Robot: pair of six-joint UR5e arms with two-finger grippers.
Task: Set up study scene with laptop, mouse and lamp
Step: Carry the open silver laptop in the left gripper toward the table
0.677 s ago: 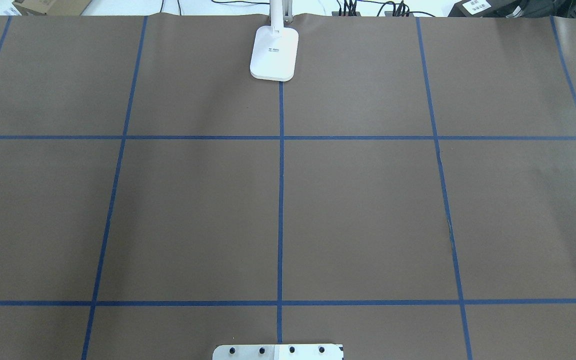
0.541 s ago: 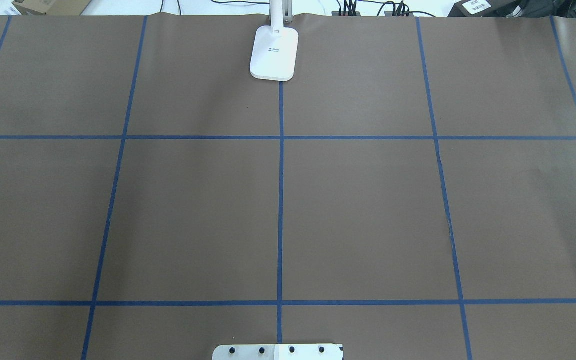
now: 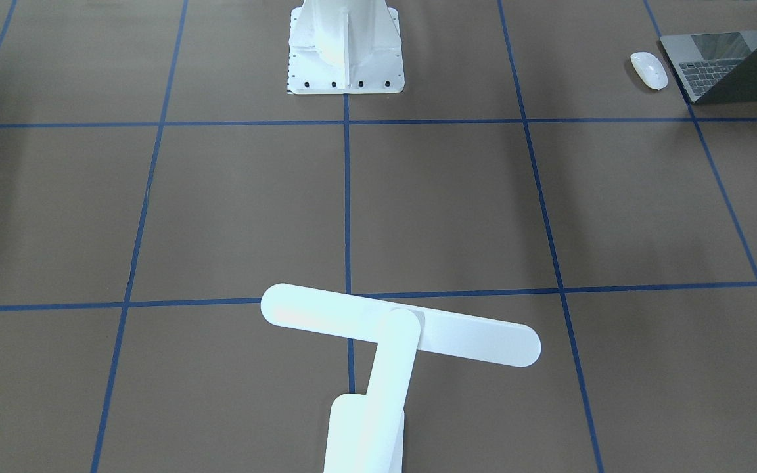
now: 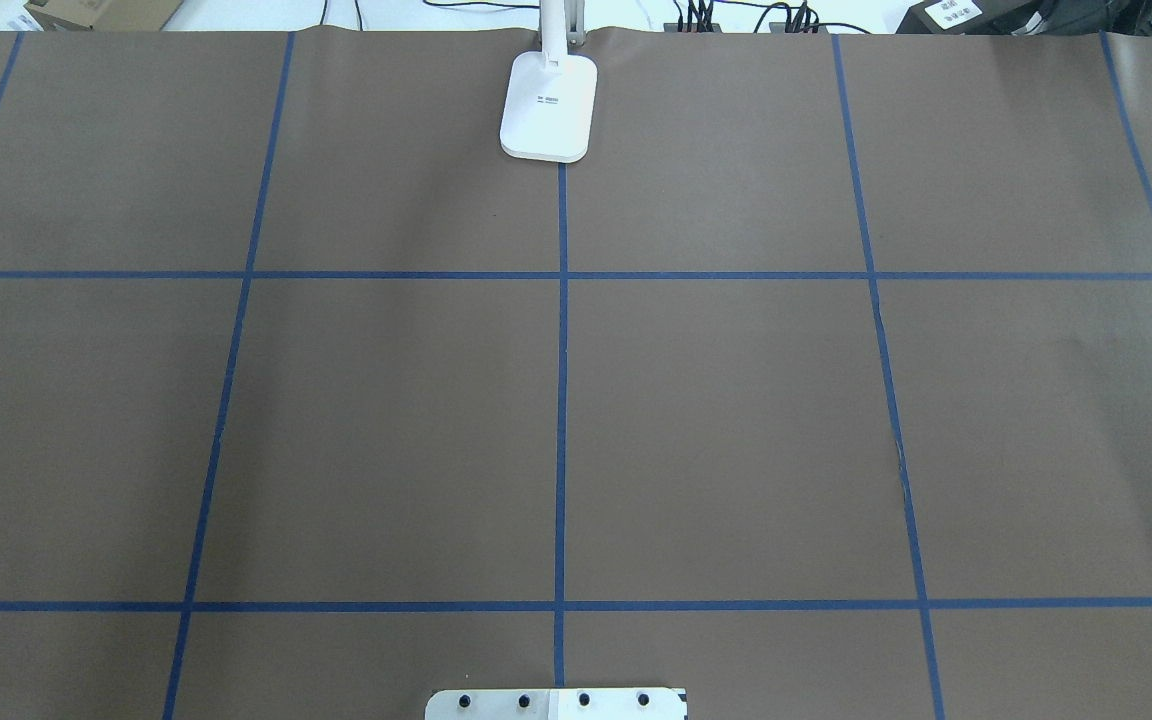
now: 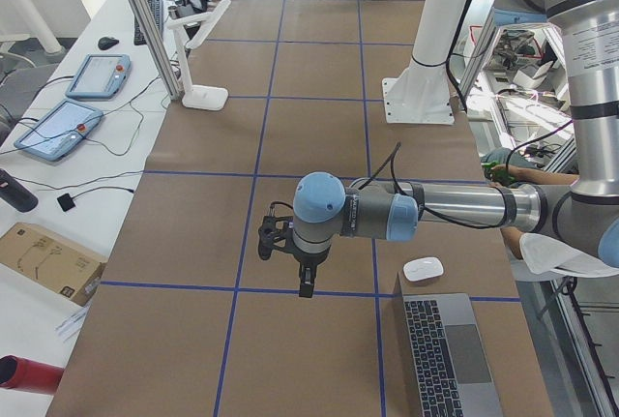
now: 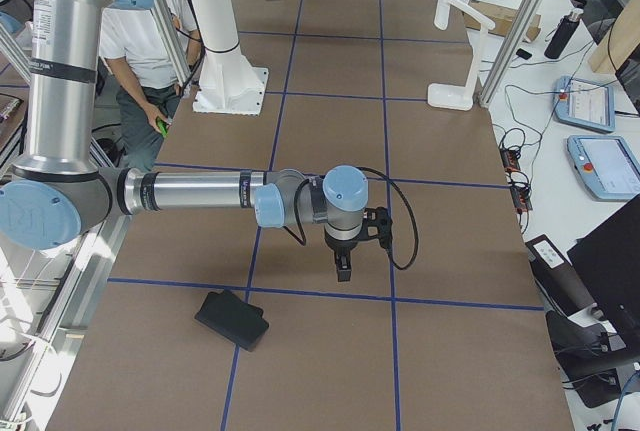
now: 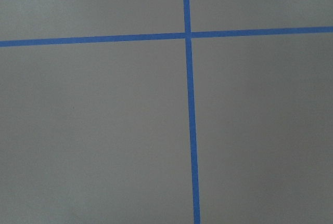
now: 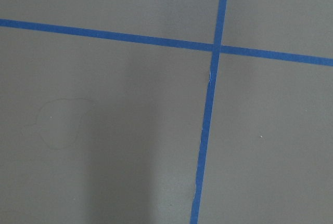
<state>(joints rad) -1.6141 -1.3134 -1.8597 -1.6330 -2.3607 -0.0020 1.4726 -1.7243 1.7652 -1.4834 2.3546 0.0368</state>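
Note:
The white lamp (image 4: 549,105) stands at the far middle edge of the table, and its bar head (image 3: 398,325) lies across the blue centre line. An open grey laptop (image 3: 733,66) sits at the table's end on my left side. The white mouse (image 3: 648,69) lies just beside the laptop. My left gripper (image 5: 305,286) hangs fingers-down over bare table, a short way from the mouse (image 5: 423,269) and laptop (image 5: 450,354). My right gripper (image 6: 342,271) points down near the other end. I cannot tell whether either is open or shut. Both wrist views show only brown paper and blue tape.
The white bolted pedestal (image 3: 345,46) stands at my edge of the table. A black pad (image 6: 232,319) lies near the right end. A person (image 6: 150,71) stands beside the pedestal. Teach pendants (image 5: 58,127) and cables lie on the side bench past the lamp.

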